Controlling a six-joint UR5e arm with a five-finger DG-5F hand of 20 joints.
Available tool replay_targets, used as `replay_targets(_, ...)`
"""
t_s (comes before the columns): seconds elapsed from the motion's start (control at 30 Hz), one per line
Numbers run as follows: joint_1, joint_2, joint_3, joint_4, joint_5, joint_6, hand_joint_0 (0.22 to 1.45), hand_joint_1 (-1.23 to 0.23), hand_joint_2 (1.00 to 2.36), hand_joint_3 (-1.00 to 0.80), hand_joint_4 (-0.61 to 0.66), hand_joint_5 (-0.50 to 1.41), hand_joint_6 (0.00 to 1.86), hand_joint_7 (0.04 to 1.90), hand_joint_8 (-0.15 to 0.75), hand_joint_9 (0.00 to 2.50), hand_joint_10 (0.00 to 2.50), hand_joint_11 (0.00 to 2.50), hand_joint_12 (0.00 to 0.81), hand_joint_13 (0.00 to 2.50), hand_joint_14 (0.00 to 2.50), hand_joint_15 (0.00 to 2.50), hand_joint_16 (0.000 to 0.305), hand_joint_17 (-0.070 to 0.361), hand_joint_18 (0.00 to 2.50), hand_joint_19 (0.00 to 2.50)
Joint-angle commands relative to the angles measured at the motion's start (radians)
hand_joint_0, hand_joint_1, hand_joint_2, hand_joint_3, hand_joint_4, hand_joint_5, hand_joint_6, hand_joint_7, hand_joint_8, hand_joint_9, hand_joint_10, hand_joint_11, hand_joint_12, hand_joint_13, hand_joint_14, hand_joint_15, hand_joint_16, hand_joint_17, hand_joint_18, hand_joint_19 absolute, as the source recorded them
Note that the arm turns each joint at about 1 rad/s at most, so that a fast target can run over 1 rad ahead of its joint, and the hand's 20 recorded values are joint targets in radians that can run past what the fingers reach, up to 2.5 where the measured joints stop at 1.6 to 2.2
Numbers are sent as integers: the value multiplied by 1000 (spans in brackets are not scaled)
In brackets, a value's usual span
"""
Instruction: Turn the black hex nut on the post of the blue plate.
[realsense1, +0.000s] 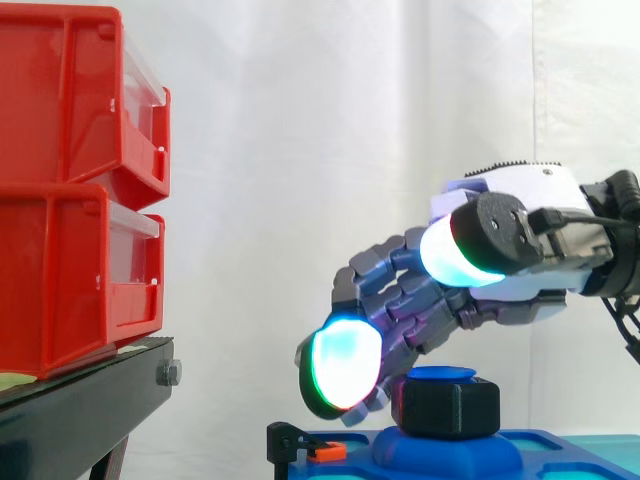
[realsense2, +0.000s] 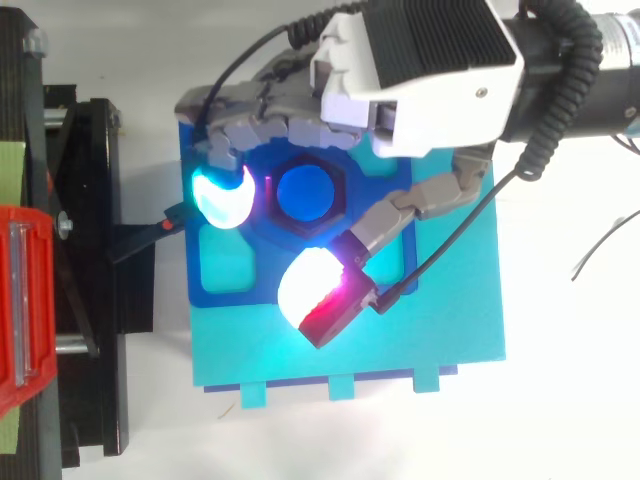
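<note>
Right, my hand (realsense1: 520, 215) hangs just above the blue plate (realsense2: 215, 290), fingers loosely spread and bent into a cradle, gripping nothing. The black hex nut (realsense1: 450, 405) sits low on the post (realsense2: 305, 193), whose blue cap pokes out above it. From above, one glowing fingertip (realsense2: 220, 195) is down just beside the nut's far flat. I can't tell if it touches. My thumb pad (realsense2: 315, 285) waits about a quarter turn round the nut, raised and clear. That placing makes sense to me: pads on different flats give me a twist. Next I'd judge the thumb needs to drop and close in. The red bins (realsense1: 70, 180) on the black stand (realsense1: 80, 400) stand well away from my hand.
</note>
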Motion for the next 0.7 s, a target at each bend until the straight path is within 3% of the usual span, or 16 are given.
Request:
replay_targets(0.0,3,0,-14,7,2,4,462,-387,1000,-500,448,-252,504,1026,478,337,3,115,598,522,5,518,72,162,490,401)
replay_targets(0.67,0,0,-14,0,2,6,465,-375,1000,-500,473,-254,504,1018,481,341,3,134,599,519,5,529,71,161,489,417)
